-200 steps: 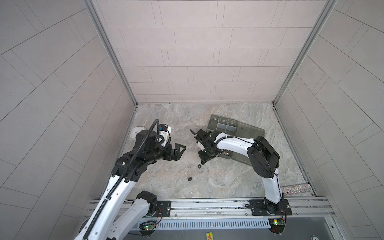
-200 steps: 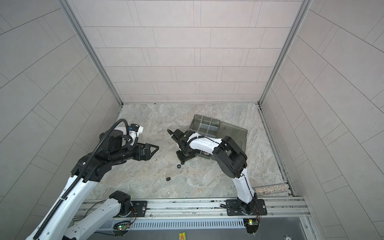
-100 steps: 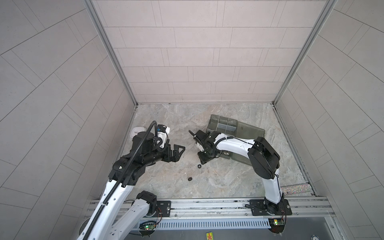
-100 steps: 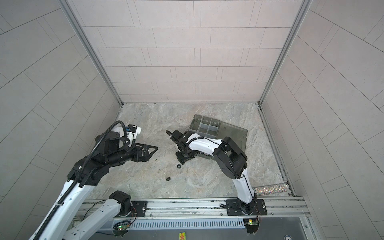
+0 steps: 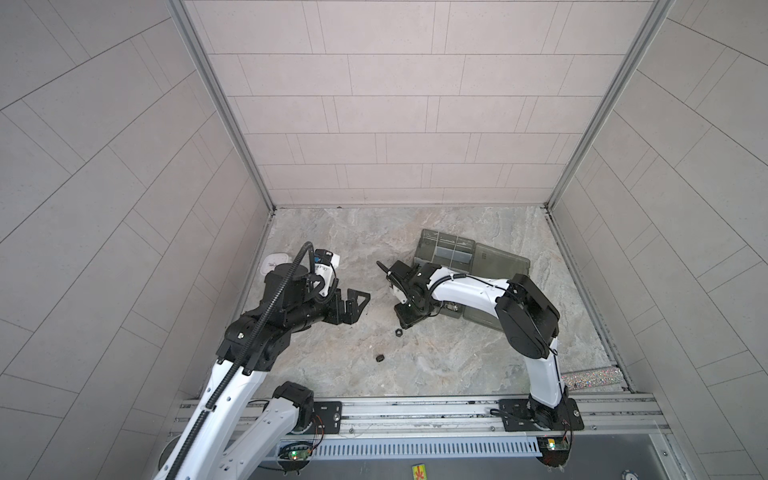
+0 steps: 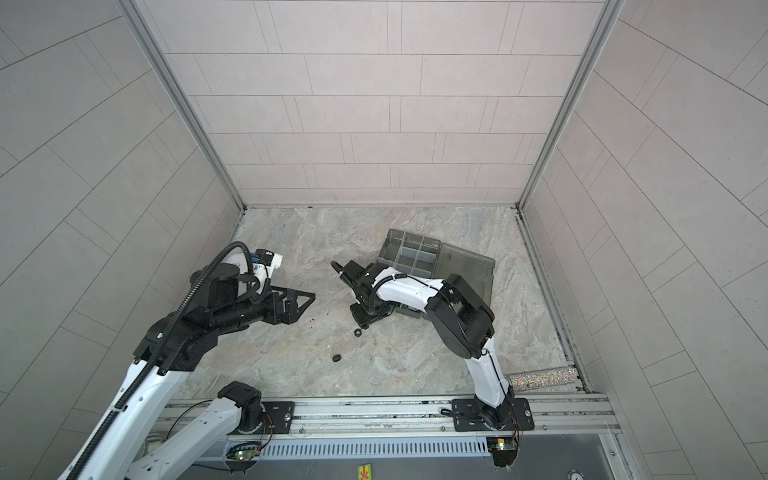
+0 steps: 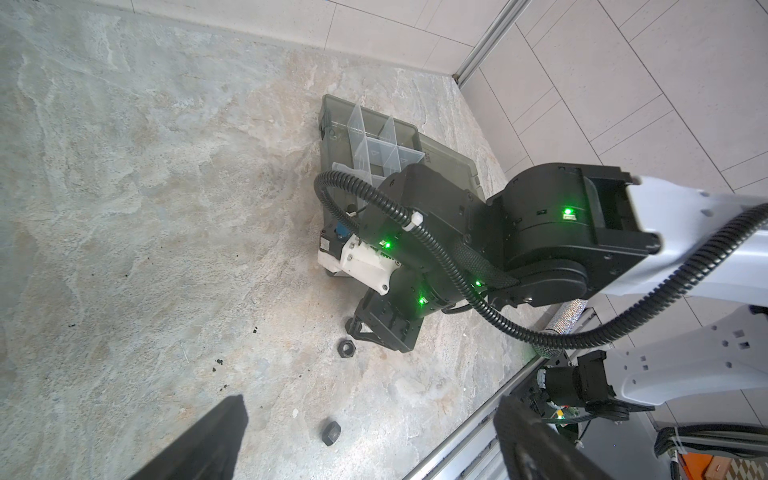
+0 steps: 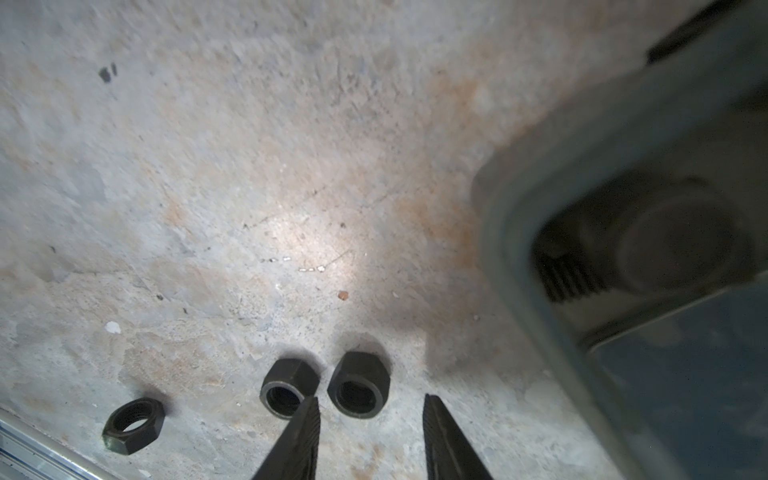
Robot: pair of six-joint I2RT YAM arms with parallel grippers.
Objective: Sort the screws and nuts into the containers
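Mid-frame in both top views, beside the smoky organizer box [image 5: 424,245], my right gripper [image 8: 371,405] has tapered fingers narrowly parted, empty, at two chunky hexagonal nuts [image 8: 359,384] on mottled stone [image 8: 291,166]; my left gripper [image 7: 370,401] gapes wide.

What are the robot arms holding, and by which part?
Nothing. The left end effector is open and empty; the right end effector is open by a loose nut.

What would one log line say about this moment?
right gripper: open, low, tips at black nut, not gripping | left gripper: open, empty, hovering | loose nuts: on table | organizer box: lid open
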